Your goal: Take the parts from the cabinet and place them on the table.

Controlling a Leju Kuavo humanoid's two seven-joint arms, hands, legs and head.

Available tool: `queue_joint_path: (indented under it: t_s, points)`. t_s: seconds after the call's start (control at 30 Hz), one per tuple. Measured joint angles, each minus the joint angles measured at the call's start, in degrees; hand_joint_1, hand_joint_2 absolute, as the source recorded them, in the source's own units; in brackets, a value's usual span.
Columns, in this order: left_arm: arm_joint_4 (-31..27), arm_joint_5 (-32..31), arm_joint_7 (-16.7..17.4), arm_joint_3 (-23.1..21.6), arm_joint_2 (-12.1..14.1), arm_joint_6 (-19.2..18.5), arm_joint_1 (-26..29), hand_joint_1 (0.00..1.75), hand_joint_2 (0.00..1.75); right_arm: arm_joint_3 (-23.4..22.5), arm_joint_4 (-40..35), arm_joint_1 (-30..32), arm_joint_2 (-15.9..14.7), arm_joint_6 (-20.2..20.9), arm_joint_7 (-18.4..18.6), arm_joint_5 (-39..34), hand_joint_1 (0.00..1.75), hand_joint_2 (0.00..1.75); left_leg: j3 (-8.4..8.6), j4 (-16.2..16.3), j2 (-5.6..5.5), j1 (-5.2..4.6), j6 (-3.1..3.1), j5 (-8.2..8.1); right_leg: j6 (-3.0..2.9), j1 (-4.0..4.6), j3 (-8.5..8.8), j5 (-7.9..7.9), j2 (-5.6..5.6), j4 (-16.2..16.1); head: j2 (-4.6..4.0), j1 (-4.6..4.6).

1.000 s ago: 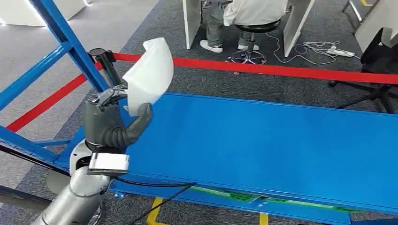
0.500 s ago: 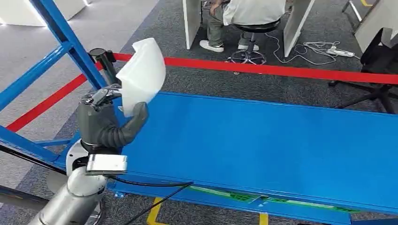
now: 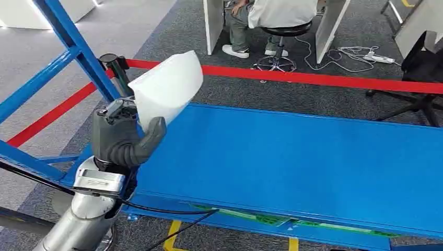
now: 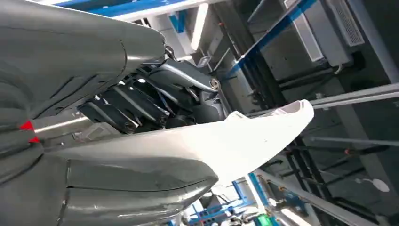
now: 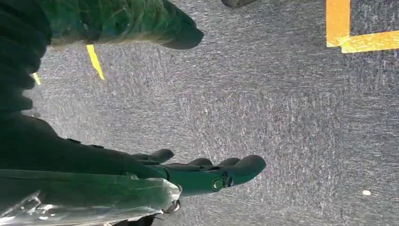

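My left hand (image 3: 124, 137) grips a curved white plastic part (image 3: 167, 86), thumb on the near face and fingers behind it. It holds the part above the left end of the blue table (image 3: 292, 162), tilted up and to the right. The left wrist view shows that white part (image 4: 244, 141) close up, clamped between the grey thumb (image 4: 122, 188) and the dark fingers (image 4: 141, 101). My right hand (image 5: 211, 174) hangs down over grey carpet with its fingers stretched out and nothing in them.
Blue cabinet frame beams (image 3: 68, 42) rise at the left, close to my left arm. A red barrier tape (image 3: 324, 78) runs behind the table. A person (image 3: 271, 15) sits on a stool at the back, and an office chair (image 3: 423, 68) stands at the far right.
My left hand has turned the white part, so its top now leans further right over the table. The hand itself stays at the table's left end.
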Motion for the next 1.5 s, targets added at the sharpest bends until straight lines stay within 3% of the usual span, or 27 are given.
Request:
queue_joint_path:
  t_s: [0.27, 0.97, 1.03, 1.17, 1.27, 1.3, 1.37, 1.4, 1.43, 1.5]
  points:
    - [-1.18, 0.89, -0.92, -1.25, -0.15, -1.33, 1.26, 1.75, 1.75, -0.11, 0.00, 0.00, 0.02, -0.04, 0.22, 0.02, 0.00, 1.75, 0.00, 0.00, 0.00, 0.00, 0.00, 0.00, 0.00, 0.00, 0.00, 0.00, 0.00, 0.00, 0.02, 0.02]
    - [-3.26, -0.26, -1.99, -4.48, 0.13, -0.59, 2.40, 1.75, 1.75, -0.17, 0.00, -0.03, 0.02, -0.42, -0.57, 0.04, 0.00, 1.75, 0.00, 0.00, 0.00, 0.00, 0.00, 0.00, 0.00, 0.00, 0.00, 0.00, -0.01, 0.00, 0.02, 0.02]
    - [-3.37, -0.26, -2.01, -4.48, 0.20, -0.46, 2.41, 1.75, 1.75, -0.35, 0.00, -0.04, 0.02, 0.35, -2.28, -0.70, 0.00, 1.75, 0.00, 0.00, 0.00, 0.00, 0.00, 0.00, 0.00, 0.00, 0.00, 0.00, 0.00, 0.00, 0.02, 0.02]
    - [-3.56, -0.88, -2.75, -4.48, 0.65, 0.68, 3.24, 1.75, 1.75, -2.14, -0.13, -0.04, 0.00, 5.07, -10.20, -4.26, 0.00, 1.75, 0.00, 0.00, 0.00, 0.00, 0.00, 0.00, 0.00, 0.00, 0.00, 0.00, 0.00, 0.00, 0.02, 0.00]
    - [-3.95, -0.94, -3.21, -4.39, 1.03, 1.14, 4.02, 1.75, 1.75, -2.99, -0.55, 0.02, 0.00, 4.83, -12.65, -4.46, 0.00, 1.75, -0.08, 0.15, 0.00, -0.05, 0.07, -0.10, 0.06, -0.13, 0.07, 0.08, -0.01, -0.16, 0.00, 0.02]
    - [-4.11, -0.96, -3.23, -4.28, 1.20, 1.16, 4.29, 1.75, 1.75, -3.04, -0.61, 0.04, 0.00, 4.63, -13.14, -4.52, 0.00, 1.75, -0.12, 0.53, -0.02, -0.21, 0.75, -0.25, 0.45, -0.43, 0.12, 0.30, -0.02, -0.46, 0.02, -0.04]
    - [-4.67, -1.31, -3.34, -4.09, 1.46, 1.20, 4.53, 1.75, 1.75, -3.52, -0.72, 0.00, 0.00, 4.24, -13.64, -4.81, 0.00, 1.75, 0.25, -0.41, 0.00, -0.30, 1.35, 0.14, 0.88, -0.29, 0.55, 0.62, 0.04, -1.15, 0.02, -0.04]
    - [-4.92, -1.40, -3.36, -4.07, 1.42, 1.22, 4.71, 1.75, 1.75, -3.69, -0.79, 0.05, -0.04, 4.18, -13.70, -4.92, 0.00, 1.75, 1.24, -2.21, 0.17, 0.52, 1.58, 1.01, 0.80, -0.28, 0.27, 0.22, -0.14, -0.93, 0.02, 0.00]
    - [-5.00, -1.44, -3.39, -4.07, 1.44, 1.25, 4.74, 1.75, 1.75, -3.96, -0.92, 0.11, -0.04, 4.06, -13.77, -5.01, 0.00, 1.75, 1.85, -3.04, 0.32, 0.39, 1.69, 1.23, 0.82, -0.02, 0.04, -0.77, -0.35, 0.06, 0.00, 0.15]
    - [-5.07, -1.44, -3.45, -4.04, 1.44, 1.27, 4.92, 1.75, 1.75, -4.15, -1.03, 0.00, -0.04, 4.00, -13.77, -5.14, 0.00, 1.75, 1.89, -3.09, 0.35, 0.46, 1.86, 1.31, 0.93, -0.02, -3.57, -5.07, -0.28, 7.96, 0.00, 0.31]
